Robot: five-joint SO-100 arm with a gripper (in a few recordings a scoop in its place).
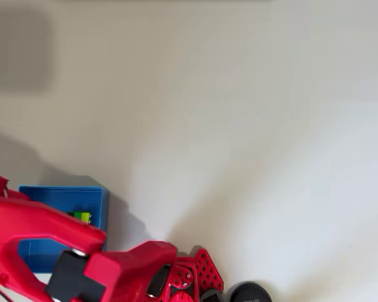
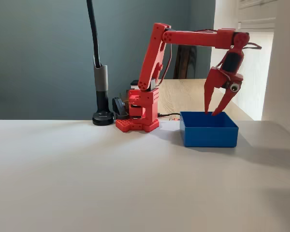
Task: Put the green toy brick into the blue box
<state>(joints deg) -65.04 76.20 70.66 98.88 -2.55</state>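
Observation:
The blue box (image 1: 62, 196) sits at the lower left of the overhead view, partly covered by my red arm. Inside it lies the green toy brick (image 1: 82, 217), near the box's right wall, just above the arm's edge. In the fixed view the blue box (image 2: 209, 130) stands on the table right of the arm's base, and its walls hide the brick. My red gripper (image 2: 213, 112) hangs nearly shut just above the box's back rim, fingers pointing down and close together, with nothing between them.
The arm's red base (image 2: 137, 118) stands behind and left of the box. A black lamp stand (image 2: 102, 116) with a tall pole sits left of the base; its round foot (image 1: 250, 292) shows at the bottom edge of the overhead view.

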